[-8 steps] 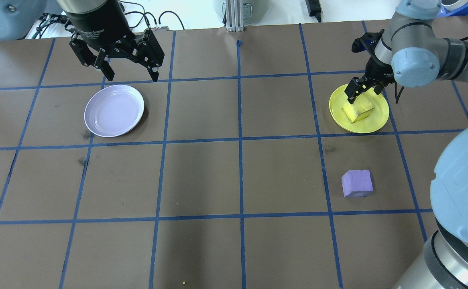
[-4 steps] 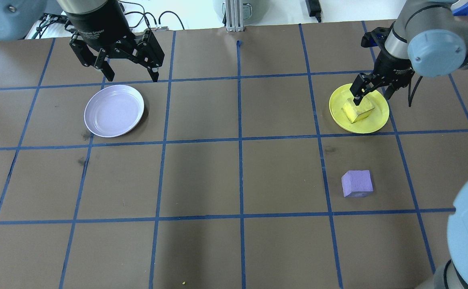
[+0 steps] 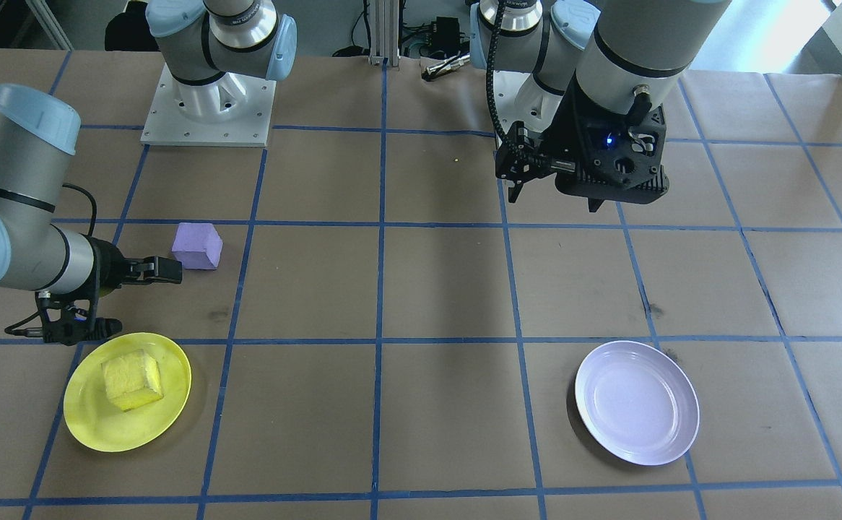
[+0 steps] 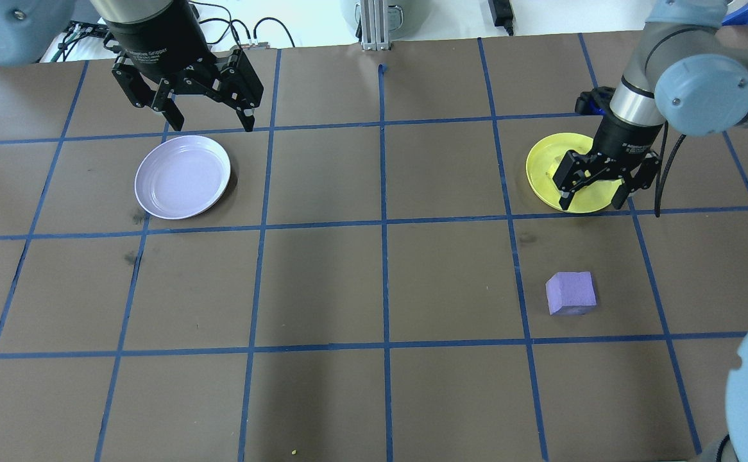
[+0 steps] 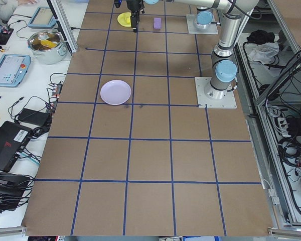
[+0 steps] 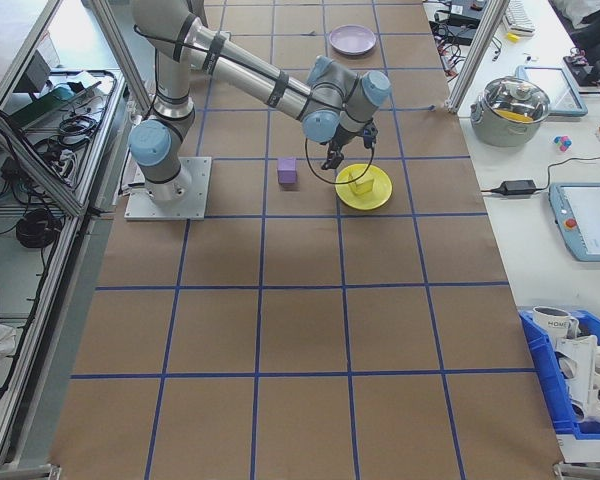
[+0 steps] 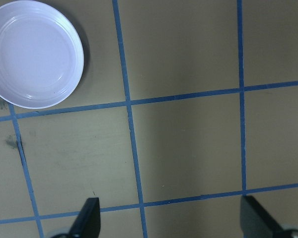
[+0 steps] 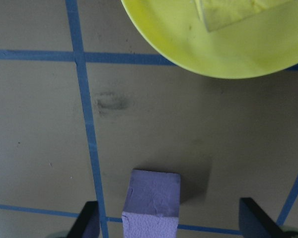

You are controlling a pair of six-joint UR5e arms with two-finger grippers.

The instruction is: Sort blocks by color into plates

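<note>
A yellow block [image 3: 132, 380] lies in the yellow plate [image 3: 89, 430], free of any gripper. In the overhead view my right gripper [image 4: 595, 196] hangs open over that plate's [image 4: 544, 160] near rim and hides the yellow block. The purple block [image 4: 570, 292] sits on the table closer to the robot; the right wrist view shows it [image 8: 151, 201] low in frame between the open fingers. The lavender plate [image 4: 182, 176] holds nothing. My left gripper [image 4: 211, 119] hovers open just beyond it, with nothing between its fingers.
Blue tape lines grid the brown table. The arm bases [image 3: 208, 108] stand at the robot's edge. A side bench carries a metal pot [image 6: 520, 105], tablets and cables. A blue bin [image 6: 580, 375] sits by the right end.
My right gripper has moved off the yellow block toward the robot and the purple block, leaving the yellow block in the yellow plate. The left arm has not moved.
</note>
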